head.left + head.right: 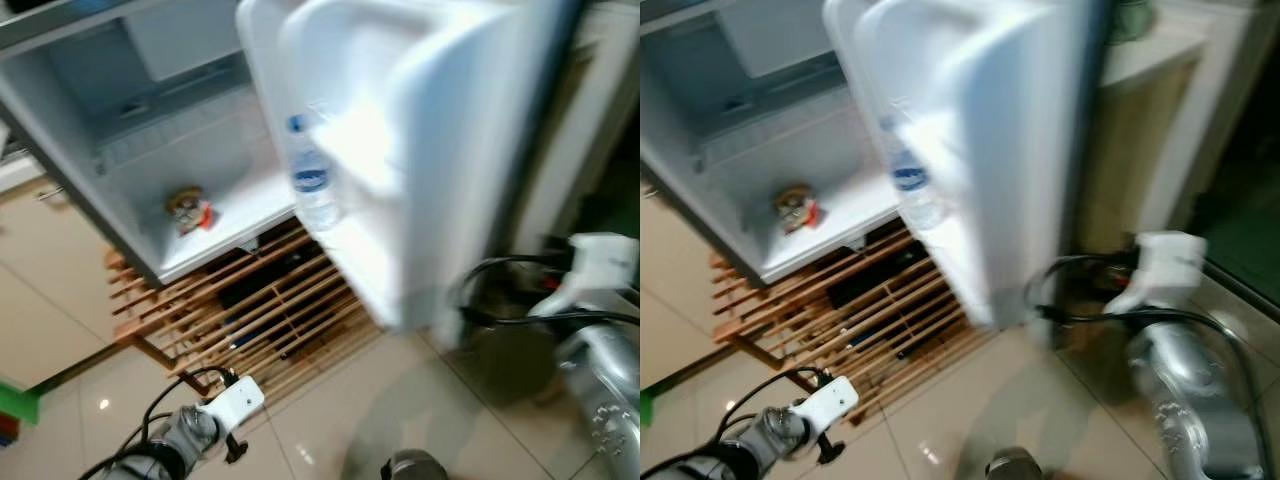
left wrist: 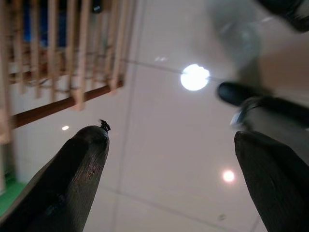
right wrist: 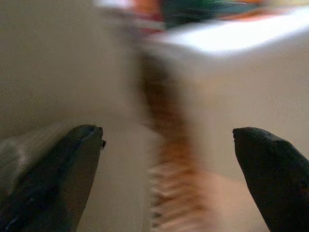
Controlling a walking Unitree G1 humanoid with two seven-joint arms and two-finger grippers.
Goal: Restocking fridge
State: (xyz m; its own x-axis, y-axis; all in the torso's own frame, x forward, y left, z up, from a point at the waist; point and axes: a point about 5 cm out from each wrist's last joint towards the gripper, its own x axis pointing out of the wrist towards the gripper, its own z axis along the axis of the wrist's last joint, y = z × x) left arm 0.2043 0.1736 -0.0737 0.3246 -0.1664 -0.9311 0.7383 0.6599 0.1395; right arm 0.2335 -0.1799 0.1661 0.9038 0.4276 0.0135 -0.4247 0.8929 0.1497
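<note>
one fridge (image 1: 130,190) in the upper left of the frame, its one door (image 1: 420,150) swung wide across the upper middle. one water bottle (image 1: 312,178) standing in the door shelf, blue cap, blue label. one small packet (image 1: 188,210) on the fridge floor, brownish with a red bit, too blurred to name. one wooden slatted rack (image 1: 250,310) under the fridge, centre of the frame, many slats, too smeared to count. two arms, one at the lower left, one at the lower right. two end effectors: the left end effector (image 2: 174,179) shows two black fingers spread apart, the right end effector (image 3: 169,179) two more, also apart. four fingers in all.
</note>
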